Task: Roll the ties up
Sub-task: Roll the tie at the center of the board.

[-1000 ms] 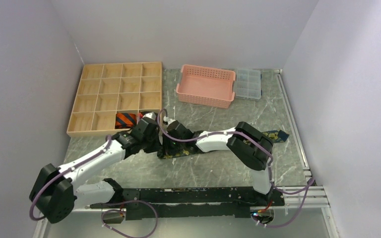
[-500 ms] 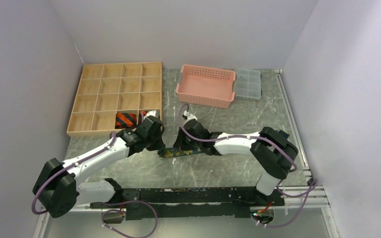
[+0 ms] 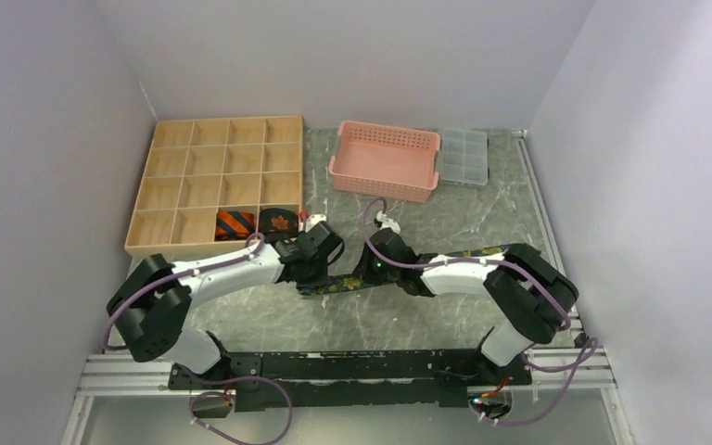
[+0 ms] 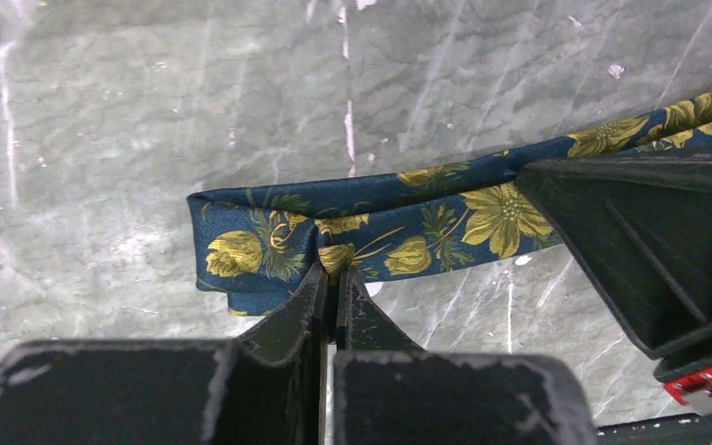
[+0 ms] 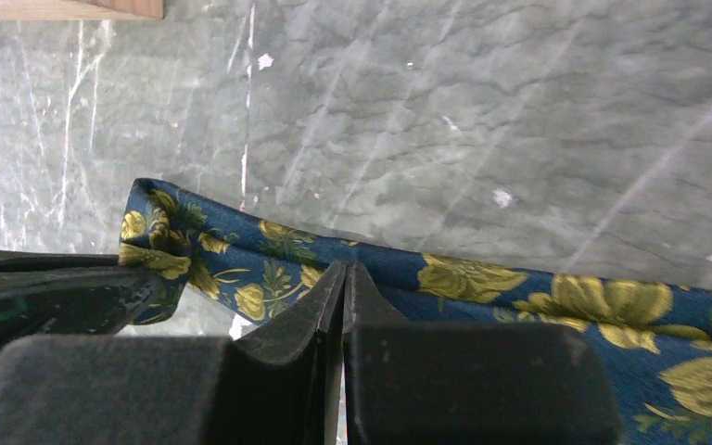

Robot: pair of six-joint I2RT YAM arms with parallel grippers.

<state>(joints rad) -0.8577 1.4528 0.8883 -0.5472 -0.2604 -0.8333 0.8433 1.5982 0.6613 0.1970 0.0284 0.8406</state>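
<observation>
Left pincer (image 4: 334,278) and right pincer (image 5: 343,278), both shifted rightward within the last second, each clamp the navy fabric necktie with yellow floral print (image 4: 408,218) on the grey marbled desk (image 3: 362,320). Its doubled-over end suggests rolling has begun.

No legible text, label, brand or number on any surface
</observation>
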